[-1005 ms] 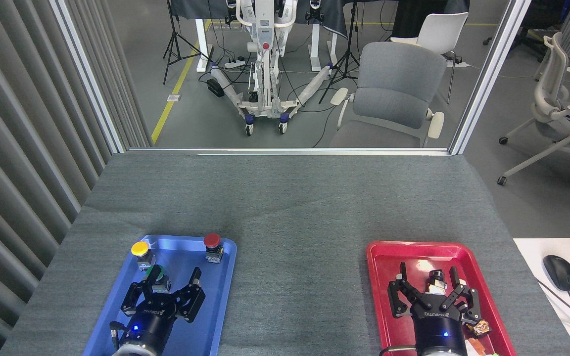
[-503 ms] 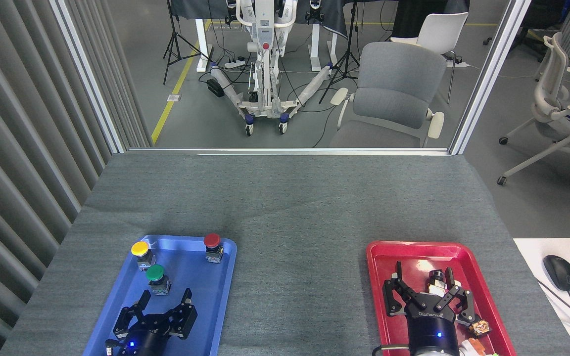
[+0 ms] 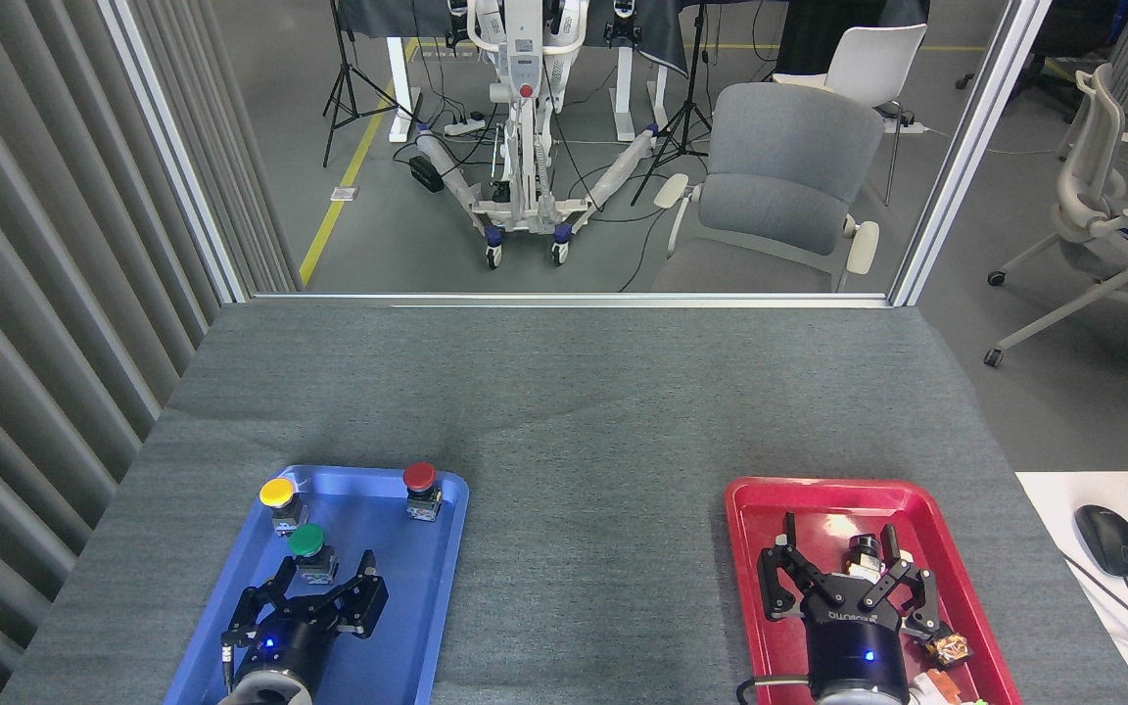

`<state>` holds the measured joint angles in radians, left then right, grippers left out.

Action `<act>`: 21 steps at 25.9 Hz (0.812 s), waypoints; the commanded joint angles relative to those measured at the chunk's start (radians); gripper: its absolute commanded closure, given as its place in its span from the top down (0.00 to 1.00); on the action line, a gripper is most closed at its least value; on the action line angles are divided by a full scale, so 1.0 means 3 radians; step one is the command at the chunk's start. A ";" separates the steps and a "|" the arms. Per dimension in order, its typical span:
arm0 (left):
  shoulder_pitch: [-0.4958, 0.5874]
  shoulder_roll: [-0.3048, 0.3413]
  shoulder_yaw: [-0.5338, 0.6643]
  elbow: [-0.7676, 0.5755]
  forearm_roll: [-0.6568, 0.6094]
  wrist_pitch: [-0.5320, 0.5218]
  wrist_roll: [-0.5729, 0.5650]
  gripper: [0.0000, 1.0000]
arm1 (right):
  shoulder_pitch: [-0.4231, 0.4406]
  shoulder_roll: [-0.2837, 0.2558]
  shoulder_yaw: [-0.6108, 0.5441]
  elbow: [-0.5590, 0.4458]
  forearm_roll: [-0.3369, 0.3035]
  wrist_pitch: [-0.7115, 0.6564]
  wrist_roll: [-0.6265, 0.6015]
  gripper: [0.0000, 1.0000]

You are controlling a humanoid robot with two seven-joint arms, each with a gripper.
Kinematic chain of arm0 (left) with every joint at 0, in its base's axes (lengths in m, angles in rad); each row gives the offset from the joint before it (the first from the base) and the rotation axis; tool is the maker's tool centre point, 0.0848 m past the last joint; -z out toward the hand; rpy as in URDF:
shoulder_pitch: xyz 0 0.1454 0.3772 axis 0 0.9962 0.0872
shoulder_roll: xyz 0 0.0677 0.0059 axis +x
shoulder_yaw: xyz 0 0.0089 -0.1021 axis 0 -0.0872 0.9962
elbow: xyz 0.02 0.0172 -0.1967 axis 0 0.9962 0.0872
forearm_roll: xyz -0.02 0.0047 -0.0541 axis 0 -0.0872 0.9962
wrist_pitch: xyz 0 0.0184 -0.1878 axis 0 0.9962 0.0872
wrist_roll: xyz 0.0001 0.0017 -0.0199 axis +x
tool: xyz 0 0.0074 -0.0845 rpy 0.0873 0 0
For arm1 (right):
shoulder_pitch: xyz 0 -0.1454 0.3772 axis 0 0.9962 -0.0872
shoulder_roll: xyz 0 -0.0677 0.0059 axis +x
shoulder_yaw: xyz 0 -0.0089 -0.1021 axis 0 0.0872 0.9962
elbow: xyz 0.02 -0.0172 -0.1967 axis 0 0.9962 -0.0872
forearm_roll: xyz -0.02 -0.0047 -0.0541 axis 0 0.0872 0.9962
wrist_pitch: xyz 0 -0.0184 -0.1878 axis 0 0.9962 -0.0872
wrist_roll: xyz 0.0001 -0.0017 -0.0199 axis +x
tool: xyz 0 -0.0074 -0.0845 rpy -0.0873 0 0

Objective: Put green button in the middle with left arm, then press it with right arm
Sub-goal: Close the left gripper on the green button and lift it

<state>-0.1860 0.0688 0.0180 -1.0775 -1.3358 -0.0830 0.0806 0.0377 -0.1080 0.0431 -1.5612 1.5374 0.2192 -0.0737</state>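
The green button [image 3: 308,544] stands upright in the blue tray [image 3: 427,607], just below the yellow one. My left gripper [image 3: 321,575] hovers over the tray right in front of the button, open, its fingertips [image 3: 285,570] flanking the button's near side without closing on it. My right gripper [image 3: 843,553] is open above the red tray [image 3: 750,548], fingers spread, nothing held. The bare grey tabletop in the middle [image 3: 593,548] lies between the two trays.
A yellow button [image 3: 277,496] and a red button [image 3: 420,482] stand at the blue tray's far end. Small objects, including a metal part [image 3: 863,553], lie in the red tray. A white desk with a mouse [image 3: 1108,540] sits at the right edge.
One second ago my left gripper was around the green button; it drew back toward me, then edged forward again to just in front of the button. The right gripper barely moved.
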 commanded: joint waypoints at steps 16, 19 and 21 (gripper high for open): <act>-0.0249 0.0190 0.0149 0.0406 0.0035 0.0021 0.0002 0.99 | -0.0003 -0.0003 0.0061 -0.0001 0.0029 0.0118 0.0026 1.00; -0.0351 0.0185 0.0149 0.0590 0.0045 0.0016 0.0007 0.99 | 0.0002 -0.0003 0.0127 -0.0001 0.0029 0.0118 0.0016 1.00; -0.0351 0.0185 0.0149 0.0590 0.0050 -0.0010 0.0023 0.99 | -0.0023 0.0007 0.0122 -0.0001 0.0024 0.0123 0.0026 1.00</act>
<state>-0.2796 0.1252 0.0627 -0.9220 -1.3220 -0.0794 0.0819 0.0365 -0.1085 0.0741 -1.5618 1.5449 0.2515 -0.0616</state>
